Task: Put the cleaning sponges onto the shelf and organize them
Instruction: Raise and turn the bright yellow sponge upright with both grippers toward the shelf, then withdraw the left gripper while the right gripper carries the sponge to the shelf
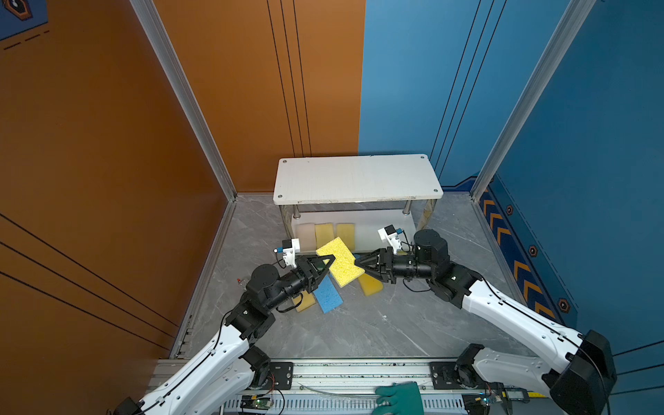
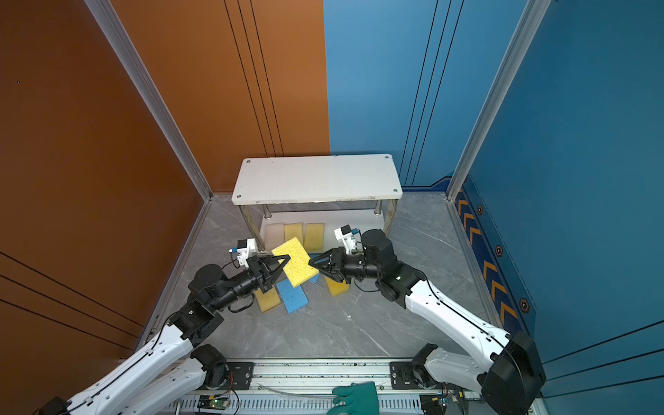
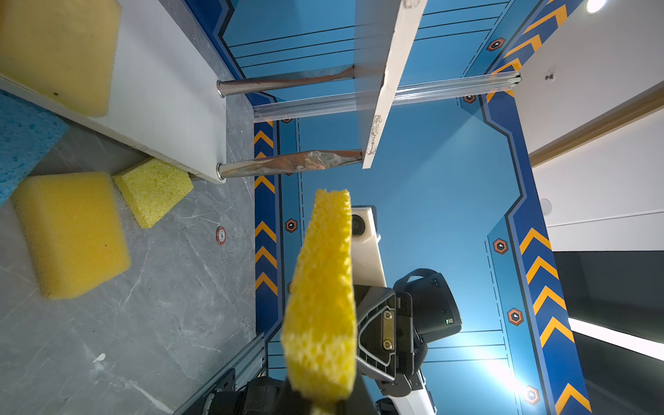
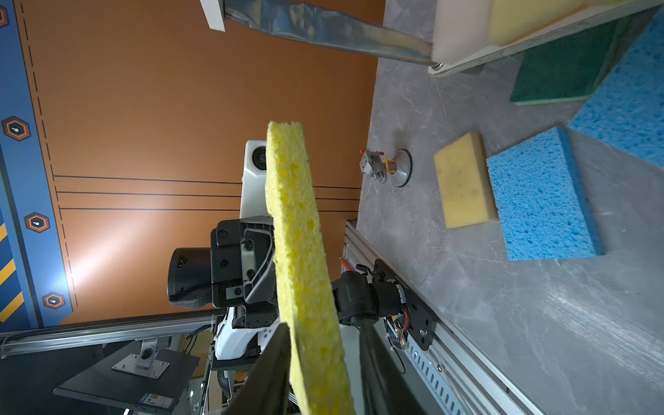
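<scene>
**Yellow sponge hand-over**

In a top view the left gripper (image 1: 330, 266) clamps a bright yellow porous rectangular sponge (image 1: 341, 264), aloft just before the white two-tier chrome-post shelf (image 1: 355, 179). The right gripper (image 1: 359, 267) straddles its far end.

Left wrist view: grey marbled tabletop (image 3: 161, 323) under the shelf, blue wall (image 3: 431, 161) beyond.

Right wrist view: whether the right jaws pinch, I cannot tell.

Next, I judge: firm right grip, then left releases.

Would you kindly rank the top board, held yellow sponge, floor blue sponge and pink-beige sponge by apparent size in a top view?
Top board
held yellow sponge, though raised nearer the camera
blue sponge, partly covered
pink-beige sponge, also partly hidden
</scene>
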